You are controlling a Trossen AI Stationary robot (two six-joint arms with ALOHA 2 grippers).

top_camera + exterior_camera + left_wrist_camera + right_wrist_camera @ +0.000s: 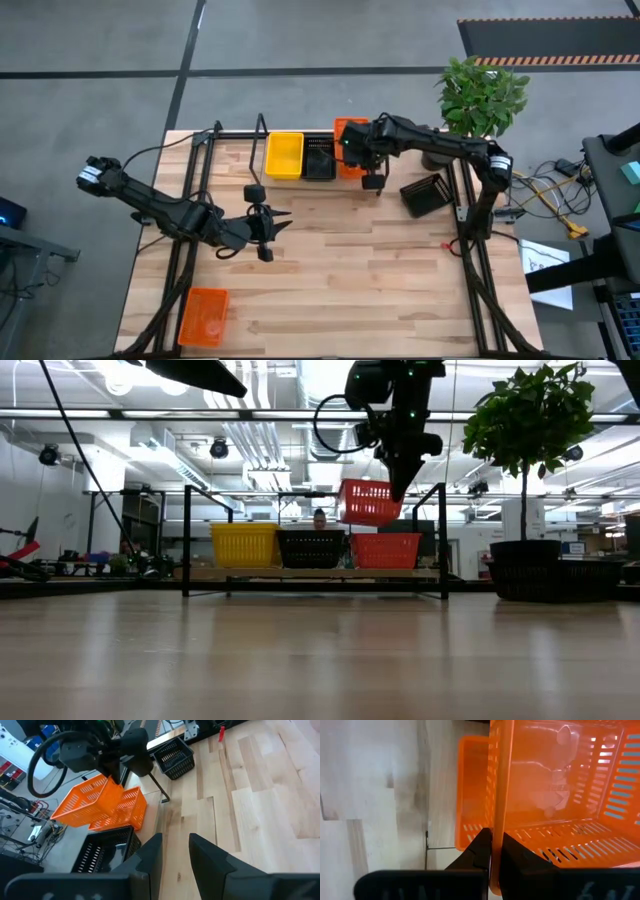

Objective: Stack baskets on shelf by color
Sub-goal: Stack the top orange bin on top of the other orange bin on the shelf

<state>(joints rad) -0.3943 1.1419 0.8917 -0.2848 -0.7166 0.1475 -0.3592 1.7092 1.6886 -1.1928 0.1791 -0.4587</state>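
The right gripper (496,851) is clamped on the rim of an orange basket (367,502), tilted above another orange basket (386,550) on the shelf (186,540); the left gripper (268,224) waits mid-table, fingers apart.

Bright, even indoor light

Ceiling lamps (262,372) glare white in the low view; the table (320,660) up close blurs; the right wrist view looks soft and washed-out.
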